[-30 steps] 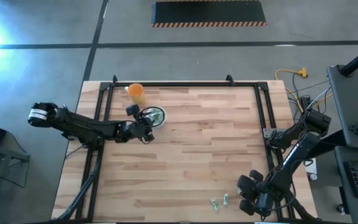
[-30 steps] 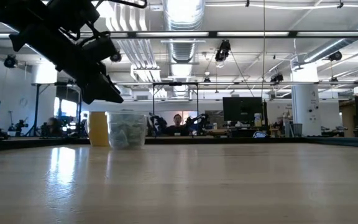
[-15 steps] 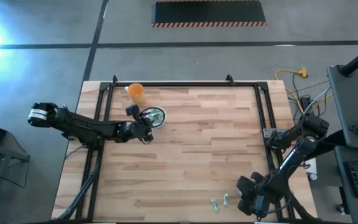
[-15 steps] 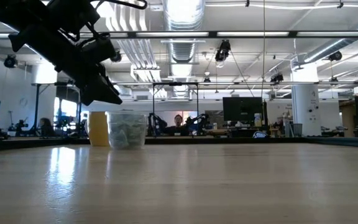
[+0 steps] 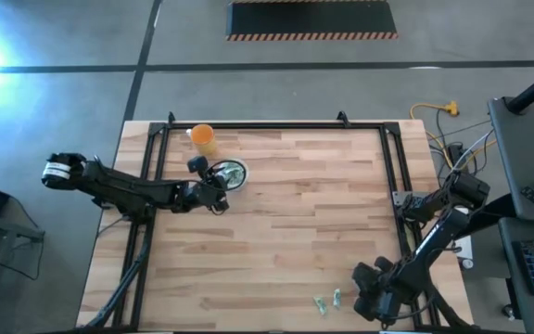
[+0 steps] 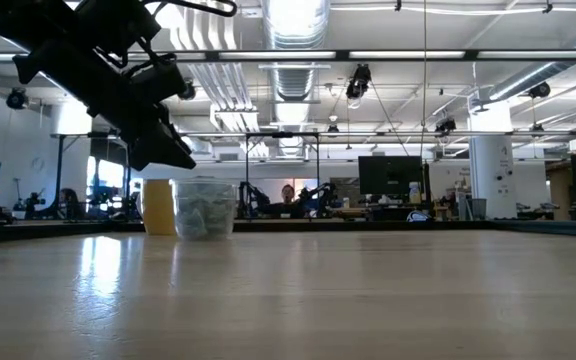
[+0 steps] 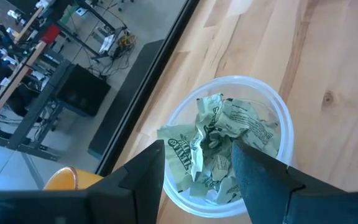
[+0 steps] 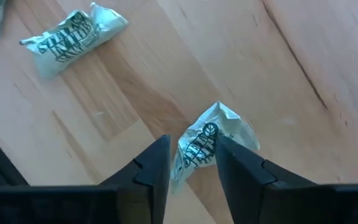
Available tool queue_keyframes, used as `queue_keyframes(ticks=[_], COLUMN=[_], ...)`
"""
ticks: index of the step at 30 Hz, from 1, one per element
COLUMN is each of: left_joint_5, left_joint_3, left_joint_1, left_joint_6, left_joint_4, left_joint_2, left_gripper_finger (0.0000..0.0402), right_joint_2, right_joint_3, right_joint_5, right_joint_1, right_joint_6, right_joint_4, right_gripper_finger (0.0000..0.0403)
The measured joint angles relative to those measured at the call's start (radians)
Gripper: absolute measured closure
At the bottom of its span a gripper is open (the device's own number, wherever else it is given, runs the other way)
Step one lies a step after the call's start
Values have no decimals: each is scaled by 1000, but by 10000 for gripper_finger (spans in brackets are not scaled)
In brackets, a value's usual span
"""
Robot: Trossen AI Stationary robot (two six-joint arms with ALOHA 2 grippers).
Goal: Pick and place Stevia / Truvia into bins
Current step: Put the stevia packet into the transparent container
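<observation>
**Sachet between parted fingers at the near table edge; cup already part-filled**

Right pincer (image 8: 191, 165) is low over the table (image 5: 295, 213) near its front right corner, fingers parted, with one crumpled Stevia sachet (image 8: 211, 138) standing between them. Whether the pads touch the paper cannot be told; the sachet appears to rest on the wood, not lifted. A second sachet (image 8: 73, 36) lies flat just beside it, and the overhead view shows the pale green packets (image 5: 327, 301) close to that arm's wrist.

Left pincer (image 7: 197, 180) hovers with fingers spread directly above the clear cup (image 7: 281, 109), holding nothing. The cup, a thin translucent round plastic wall, holds a loose heap of sachets (image 7: 219, 140). An orange cup (image 5: 202, 139) stands just beside it toward the far left corner.

Handling, as judged: the sachets are very light, soft printed paper, creased and puffed, easily crushed or flicked aside, and prone to slide on the smooth planks. The raised crumpled ridge offers the best purchase; a flat-lying packet calls for pinching across its short width. The cup is light enough to tip if knocked.
</observation>
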Motion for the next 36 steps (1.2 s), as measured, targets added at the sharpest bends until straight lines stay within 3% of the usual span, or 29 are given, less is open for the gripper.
queue_keyframes(ticks=[8, 13, 19, 23, 31, 36], left_joint_5=[0, 0, 0, -4, -4, 36], left_joint_3=[0, 0, 13, 21, 16, 15], left_joint_1=[0, 0, -2, -16, -102, -181], left_joint_6=[0, 0, 0, 0, -22, -92], left_joint_4=[0, 1, 1, 1, -65, -166], left_joint_2=[0, 0, -3, -28, -178, -283], left_gripper_finger=[230, 230, 230, 230, 230, 230], right_joint_2=[12, 15, 16, 16, 15, 14], right_joint_3=[3, 19, 43, 49, 51, 51], right_joint_5=[-36, -5, 166, 334, 680, 829], right_joint_1=[-1, -7, -31, -64, -180, -286], right_joint_6=[-43, -154, -365, -552, -826, -938], right_joint_4=[-14, -7, -8, -8, -6, -5], right_gripper_finger=[346, 389, 389, 389, 390, 390])
